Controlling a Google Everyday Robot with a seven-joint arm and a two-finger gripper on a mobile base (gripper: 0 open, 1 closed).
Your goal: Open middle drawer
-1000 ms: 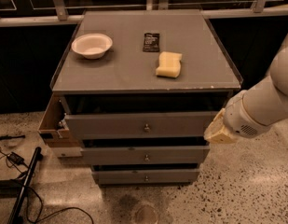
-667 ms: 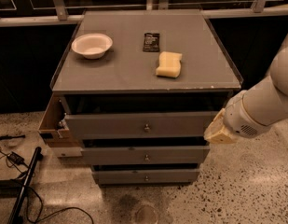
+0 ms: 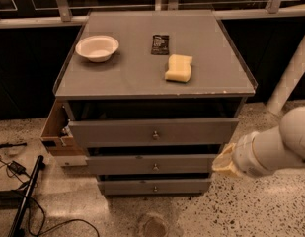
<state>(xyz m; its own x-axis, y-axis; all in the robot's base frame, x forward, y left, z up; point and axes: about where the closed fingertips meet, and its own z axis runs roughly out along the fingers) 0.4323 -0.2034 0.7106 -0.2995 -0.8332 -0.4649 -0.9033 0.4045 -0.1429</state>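
The middle drawer [image 3: 142, 165] is a wide, shallow grey front with a small round metal knob [image 3: 155, 166] at its centre. It sits between a taller top drawer [image 3: 117, 132] and a narrower bottom drawer [image 3: 127, 186]. A dark gap shows above its front. My gripper [image 3: 222, 163] is the yellowish tip of the white arm [image 3: 275, 149] that reaches in from the right. It hangs just off the right end of the middle drawer, level with it and well right of the knob.
The top drawer stands pulled out, with a cardboard box at the left. On the cabinet top [image 3: 137, 78] lie a white bowl [image 3: 97, 48], a black packet [image 3: 160, 44] and a yellow sponge [image 3: 178, 67]. Cables [image 3: 14, 169] and a dark pole [image 3: 26, 196] lie on the floor at the left.
The arm has come down and a little left, from level with the top drawer to level with the middle drawer. The drawers have not moved.
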